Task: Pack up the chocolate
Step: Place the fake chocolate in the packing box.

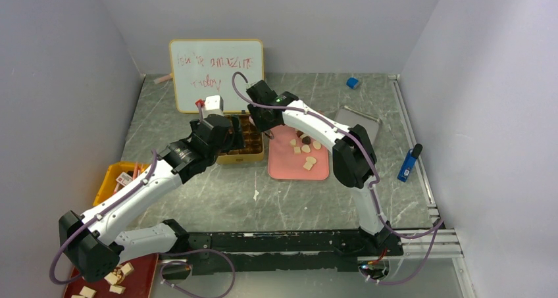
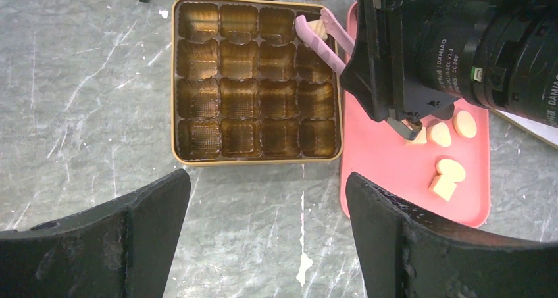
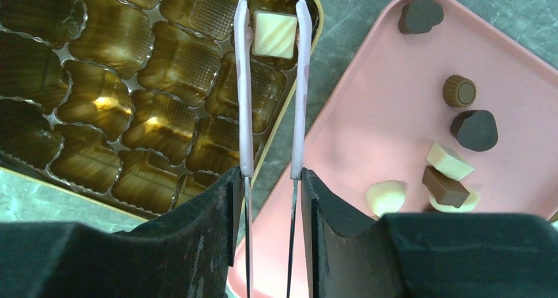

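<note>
My right gripper point(image 3: 271, 176) is shut on a pair of pink tongs point(image 3: 243, 81). The tong tips flank a pale square chocolate point(image 3: 275, 33) that sits in the corner cell of the gold tray point(image 3: 138, 81); I cannot tell whether they still pinch it. More chocolate, dark point(image 3: 475, 129) and pale point(image 3: 449, 160), lies on the pink tray point(image 3: 381, 114). In the left wrist view the same tongs point(image 2: 319, 41) reach into the gold tray point(image 2: 256, 160) at its far right corner. My left gripper point(image 2: 266, 183) is open over bare table just in front of that tray, holding nothing.
A whiteboard point(image 1: 216, 71) stands behind the gold tray. A metal tray point(image 1: 358, 124) and two blue items point(image 1: 353, 83) point(image 1: 408, 163) lie to the right. A yellow bin point(image 1: 115, 179) and a red tray point(image 1: 138, 281) with beige chunks sit at the near left.
</note>
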